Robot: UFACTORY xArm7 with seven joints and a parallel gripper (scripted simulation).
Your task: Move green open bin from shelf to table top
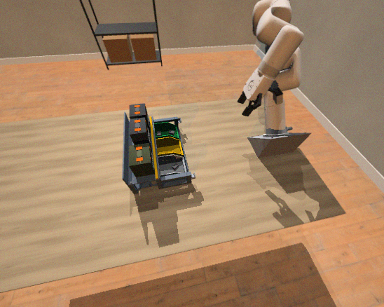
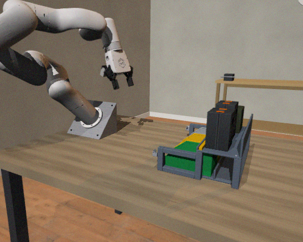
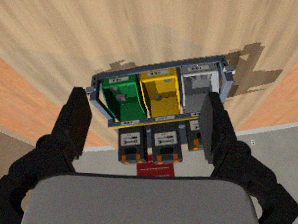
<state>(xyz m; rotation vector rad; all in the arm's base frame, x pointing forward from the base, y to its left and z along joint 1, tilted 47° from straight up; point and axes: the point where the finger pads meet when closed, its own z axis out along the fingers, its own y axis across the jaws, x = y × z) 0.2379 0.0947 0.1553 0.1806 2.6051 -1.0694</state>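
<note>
The green open bin [image 1: 167, 129] [image 2: 181, 163] [image 3: 122, 106] sits in the lower tier of the grey-blue shelf [image 1: 175, 181] [image 2: 198, 166] [image 3: 155, 66], at one end, with small grey parts inside. The yellow bin [image 1: 168, 147] [image 2: 196, 137] [image 3: 162, 102] is beside it in the middle, and the grey bin [image 1: 167, 169] [image 3: 195, 92] is at the other end. All three look seated, open fronts outward. My gripper [image 1: 243, 108] [image 2: 123, 86] [image 3: 145, 103] is open and empty, high above the table and well away from the shelf, on the robot base's side.
Dark cases [image 1: 139, 159] [image 2: 220, 130] [image 3: 131, 145] stand on the shelf's upper tier behind the bins, against the back panel [image 2: 245, 135]. A yellow strip [image 1: 153, 147] edges that tier. The shelf's end frames flank the bins. The wedge-shaped arm base [image 1: 279, 147] [image 2: 109, 121] stands on the wooden table [image 1: 75, 210] [image 2: 114, 177].
</note>
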